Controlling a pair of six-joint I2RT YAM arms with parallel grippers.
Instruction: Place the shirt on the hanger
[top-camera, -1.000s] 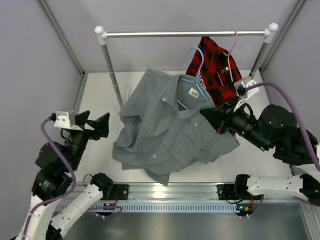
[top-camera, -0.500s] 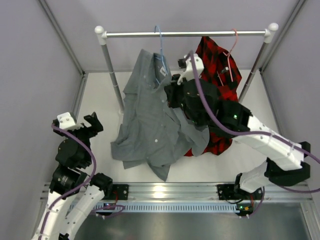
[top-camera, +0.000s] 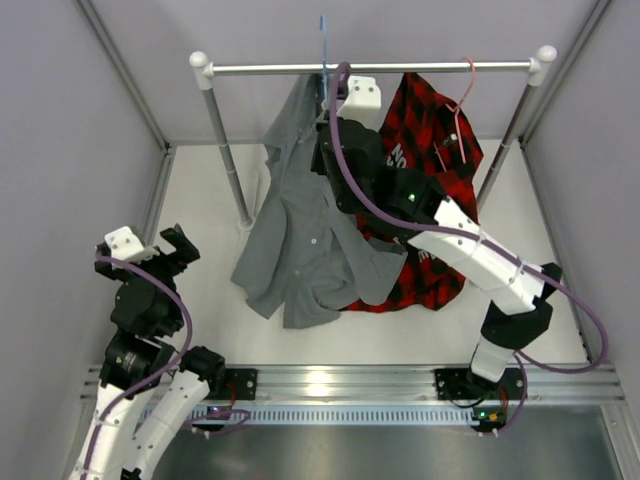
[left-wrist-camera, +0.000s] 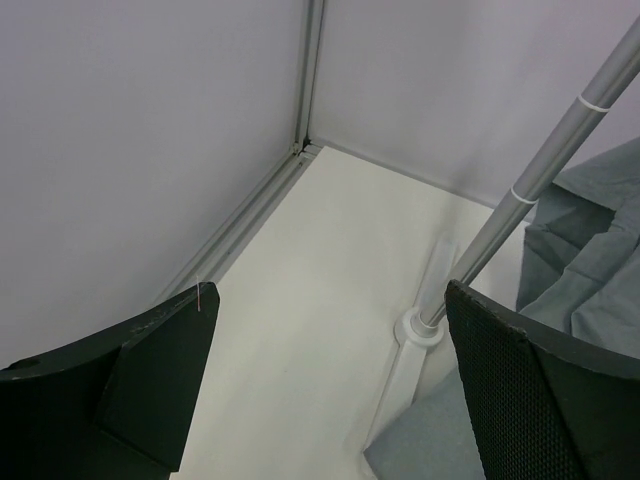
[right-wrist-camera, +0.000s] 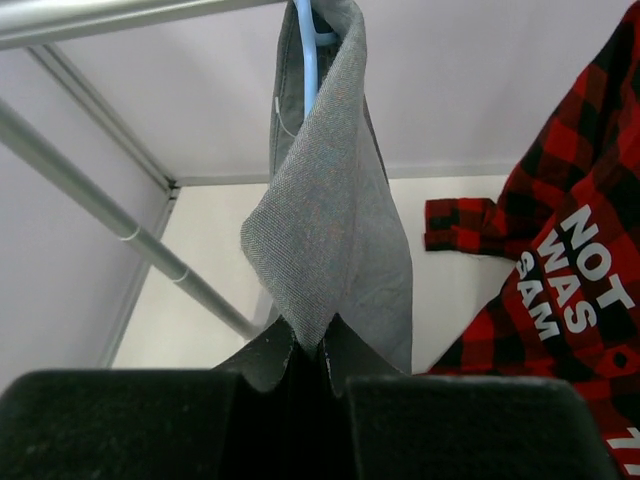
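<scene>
Top external: rumpled, hanging grey shirt (top-camera: 300, 250)

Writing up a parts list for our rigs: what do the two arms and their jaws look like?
The left arm and right arm share white link shells, black joint housings and black jaws. A purple cable loops along each, with a white camera block at each wrist. A green light glows on the right arm.

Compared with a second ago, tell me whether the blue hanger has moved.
Yes. The hanger has moved up the image and left, from below the rail to crossing it.
</scene>
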